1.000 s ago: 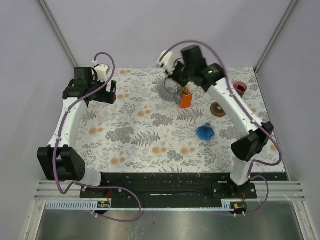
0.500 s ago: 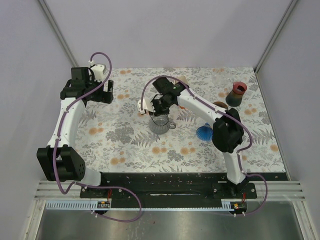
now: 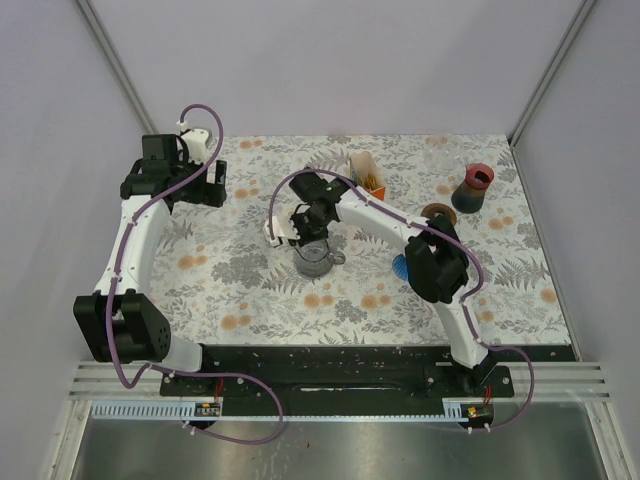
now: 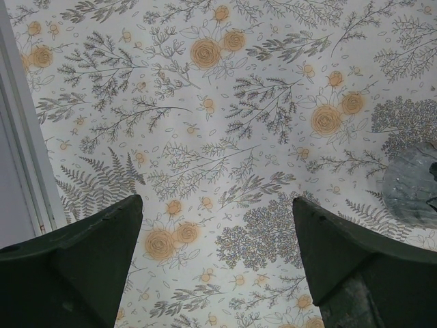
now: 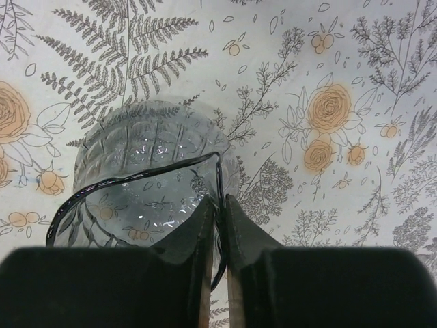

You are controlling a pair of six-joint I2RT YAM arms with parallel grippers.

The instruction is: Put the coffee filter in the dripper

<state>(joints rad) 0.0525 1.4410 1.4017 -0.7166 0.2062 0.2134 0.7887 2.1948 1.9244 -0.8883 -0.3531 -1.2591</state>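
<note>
Right arm (image 3: pixel 395 213) bends across the floral tabletop (image 3: pixel 250 290), the right end effector (image 5: pixel 218 202) pinching the rim of one clear ribbed glass dripper (image 5: pixel 136 150) just below it; left end effector (image 4: pixel 215 205) gapes wide.

The right arm (image 3: pixel 400 215) folds at its elbow to the right of the glass dripper (image 3: pixel 315 260), and its forearm stretches leftward to a wrist just beyond the dripper. The right gripper (image 5: pixel 220 201) points down, fingers (image 5: pixel 201 225) pinched together on the dripper's rim, one inside the wall and one outside. The left arm (image 3: pixel 135 245) stands well to the left of the dripper, its forearm running away from its base. The left gripper (image 4: pixel 215 205) hangs well apart from the dripper, to its left and farther back, with its jaws spread wide and nothing between them.
</note>
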